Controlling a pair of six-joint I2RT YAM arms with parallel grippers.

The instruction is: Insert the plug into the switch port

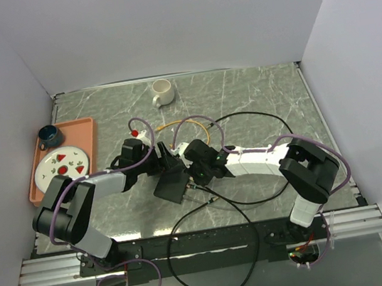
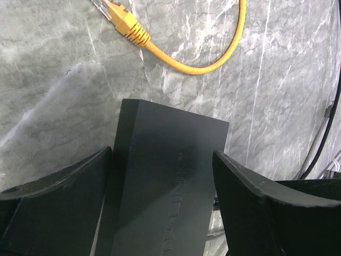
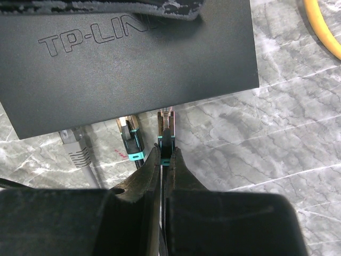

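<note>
The flat matte-black switch box (image 1: 172, 185) sits tilted at the table's middle. My left gripper (image 1: 161, 162) is shut on it. In the left wrist view the box (image 2: 170, 176) fills the space between both fingers (image 2: 58, 186). My right gripper (image 1: 195, 170) is shut on a black plug with a teal band (image 3: 167, 140). The plug's clear tip (image 3: 168, 113) is right at the box's near edge (image 3: 202, 96), to the right of two cables plugged in there. The port itself is hidden under that edge. The right gripper (image 3: 166, 153) shows its jaws pinched tight on the plug.
A black-and-teal plug (image 3: 130, 140) and a grey plug (image 3: 74, 145) sit in the box's edge. A loose yellow cable (image 2: 213, 61) with its plug (image 2: 125, 24) lies behind the box. An orange tray (image 1: 84, 126) stands at the left, a white mug (image 1: 162, 91) at the back. Black cables (image 1: 257, 198) loop in front.
</note>
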